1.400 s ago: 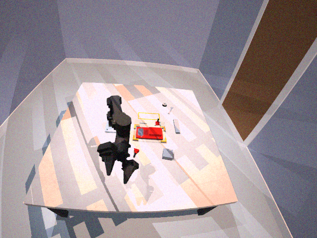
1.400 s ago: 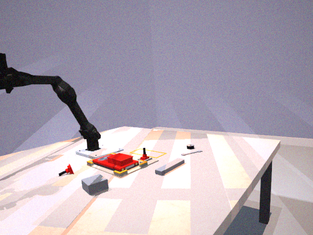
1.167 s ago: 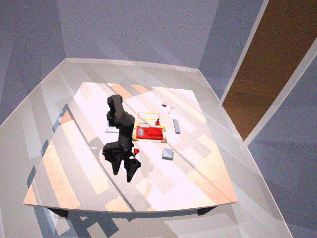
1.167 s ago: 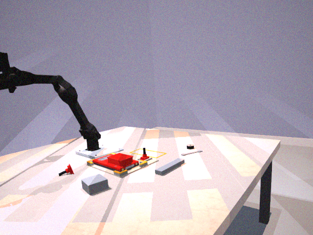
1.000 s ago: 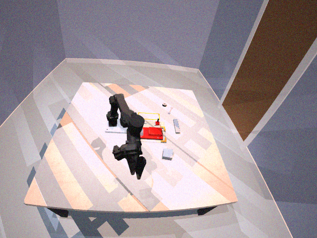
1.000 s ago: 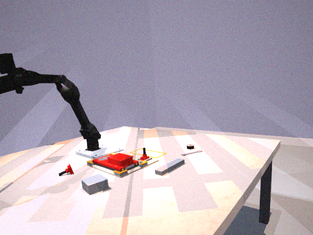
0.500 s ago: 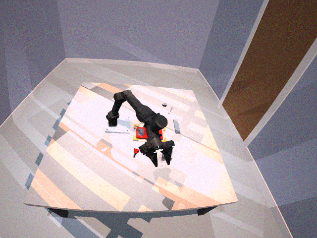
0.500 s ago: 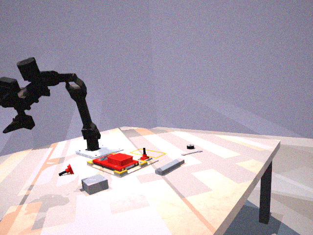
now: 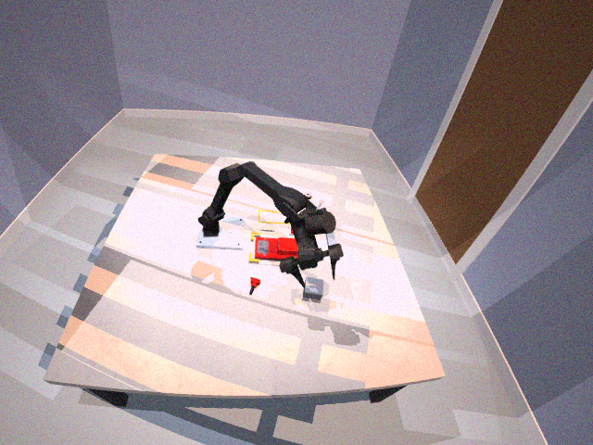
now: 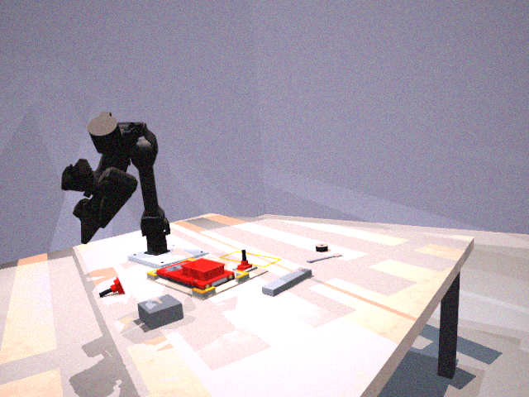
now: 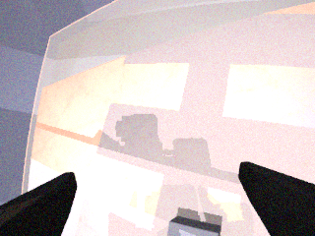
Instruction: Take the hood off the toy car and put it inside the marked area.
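Note:
The red toy car (image 9: pixel 275 247) (image 10: pixel 196 272) sits on a flat base with yellow corners (image 10: pixel 202 292) in the middle of the table, and its hood is on it. The marked area is a yellow outline (image 9: pixel 259 216) (image 10: pixel 261 255) just behind the car. My gripper (image 9: pixel 317 273) (image 10: pixel 87 232) (image 11: pixel 159 176) is open and empty. It hangs well above the table, beside the car's end away from the arm base, and points down towards a grey block (image 9: pixel 313 288) (image 10: pixel 159 309). The arm hides part of the car in the top view.
A small red and black part (image 9: pixel 253 284) (image 10: pixel 112 287) lies in front of the car. A red and black post (image 10: pixel 244 261) stands at the outline's edge. A grey bar (image 10: pixel 286 280), a thin strip (image 10: pixel 323 257) and a black ring (image 10: pixel 321 246) lie farther off.

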Controlling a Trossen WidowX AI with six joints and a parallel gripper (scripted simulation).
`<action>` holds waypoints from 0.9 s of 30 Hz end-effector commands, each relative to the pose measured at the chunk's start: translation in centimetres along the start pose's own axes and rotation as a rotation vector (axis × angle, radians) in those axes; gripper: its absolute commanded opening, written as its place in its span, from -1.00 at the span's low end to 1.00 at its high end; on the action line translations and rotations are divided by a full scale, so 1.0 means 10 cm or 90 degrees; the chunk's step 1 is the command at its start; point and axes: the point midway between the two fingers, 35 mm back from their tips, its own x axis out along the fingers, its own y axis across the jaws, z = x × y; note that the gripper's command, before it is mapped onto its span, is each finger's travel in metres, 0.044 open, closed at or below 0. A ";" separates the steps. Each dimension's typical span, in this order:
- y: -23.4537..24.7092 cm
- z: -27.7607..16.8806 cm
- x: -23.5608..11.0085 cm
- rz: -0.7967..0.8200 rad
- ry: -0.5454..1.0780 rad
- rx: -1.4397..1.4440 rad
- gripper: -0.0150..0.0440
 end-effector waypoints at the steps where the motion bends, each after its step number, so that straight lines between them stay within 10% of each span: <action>1: 0.00 -0.50 -0.05 -0.017 0.078 -0.148 1.00; 27: -0.63 -2.68 -1.03 0.073 0.523 -1.003 1.00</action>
